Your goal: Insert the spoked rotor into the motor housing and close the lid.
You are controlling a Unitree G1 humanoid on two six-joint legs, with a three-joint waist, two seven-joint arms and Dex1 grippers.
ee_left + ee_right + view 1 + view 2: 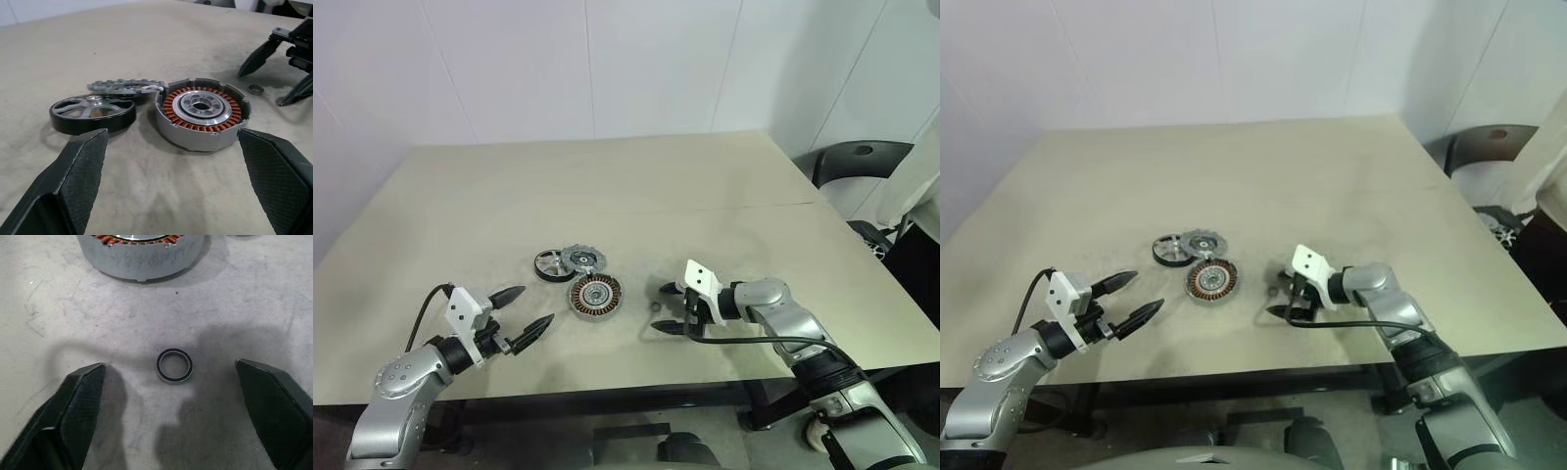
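Observation:
The spoked rotor [553, 265], with its dark rim and silver spokes, lies flat on the table. The notched grey lid [582, 258] leans against it, one edge resting on the rotor. The motor housing [595, 296], with copper windings around a silver hub, sits just in front of them, uncovered. My left gripper [536, 305] hovers open to the left of the housing, pointing at it [203, 112], with nothing between its fingers. My right gripper [660, 309] is open to the right of the housing, its fingers straddling a tiny loose metal ring [174, 365] on the table.
The beige table [607, 186] stretches back to a white wall. A dark chair [862, 162] stands past its right edge. The table's front edge runs close beneath both arms.

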